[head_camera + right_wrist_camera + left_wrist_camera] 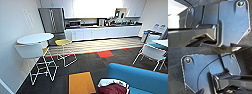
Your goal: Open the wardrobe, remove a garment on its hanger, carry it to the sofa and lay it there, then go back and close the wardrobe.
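One garment, dark red with white sleeves, lies bunched on the seat of the blue sofa at the near right of the head view, touching the cushion and just below the curved backrest; its hanger cannot be made out. Just left of the sofa an orange carpet tile is set into the dark carpet. Further left stands a round white bench with a white wire-legged chair beneath its edge, and a second chair with a yellow seat a little beyond. At the right edge, a white chair with a teal seat stands beside another bench top. Past these a red carpet tile meets a strip of pale wood floor. At the far wall runs a long white kitchen bench with a steel refrigerator at its left end. State of either set of jaws: cannot tell, as both wrist views show robot hardware over dark carpet.
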{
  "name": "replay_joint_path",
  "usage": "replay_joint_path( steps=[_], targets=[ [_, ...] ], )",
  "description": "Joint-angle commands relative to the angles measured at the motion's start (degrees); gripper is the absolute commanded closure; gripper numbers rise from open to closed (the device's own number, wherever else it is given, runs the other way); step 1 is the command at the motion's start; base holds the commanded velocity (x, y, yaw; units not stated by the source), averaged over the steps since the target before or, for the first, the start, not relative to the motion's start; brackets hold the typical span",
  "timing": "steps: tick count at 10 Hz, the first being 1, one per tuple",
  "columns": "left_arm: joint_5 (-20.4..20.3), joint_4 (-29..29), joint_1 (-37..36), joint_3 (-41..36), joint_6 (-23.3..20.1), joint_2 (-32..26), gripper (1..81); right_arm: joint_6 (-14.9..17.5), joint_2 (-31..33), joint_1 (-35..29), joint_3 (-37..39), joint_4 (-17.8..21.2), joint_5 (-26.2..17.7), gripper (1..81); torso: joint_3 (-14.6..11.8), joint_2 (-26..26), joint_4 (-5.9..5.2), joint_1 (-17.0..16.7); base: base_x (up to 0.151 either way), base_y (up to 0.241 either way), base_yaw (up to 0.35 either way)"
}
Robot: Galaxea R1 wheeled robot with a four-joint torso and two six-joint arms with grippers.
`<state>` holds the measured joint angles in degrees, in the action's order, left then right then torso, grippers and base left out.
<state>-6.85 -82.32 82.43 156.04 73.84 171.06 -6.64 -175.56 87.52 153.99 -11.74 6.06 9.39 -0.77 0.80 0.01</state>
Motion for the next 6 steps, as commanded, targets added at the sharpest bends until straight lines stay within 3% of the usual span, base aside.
replay_joint_path(
  steps=[1, 6],
  targets=[
    [2.4, -0.5, -2.0, 0.0, 0.0, 0.3, 1.0, 0.1, -0.7, -1.3, -0.4, 0.3, -3.1, 1.0, 0.0, 0.0, 0.0, 0.0, 0.0, 0.0, 0.335],
    [2.4, -0.5, -2.0, 0.0, -0.3, 0.4, 1.0, 0.3, -0.8, -1.6, -0.3, 0.2, -3.2, 1.0, 0.0, 0.0, 0.0, 0.0, 0.0, 0.0, 0.336]
  ],
)
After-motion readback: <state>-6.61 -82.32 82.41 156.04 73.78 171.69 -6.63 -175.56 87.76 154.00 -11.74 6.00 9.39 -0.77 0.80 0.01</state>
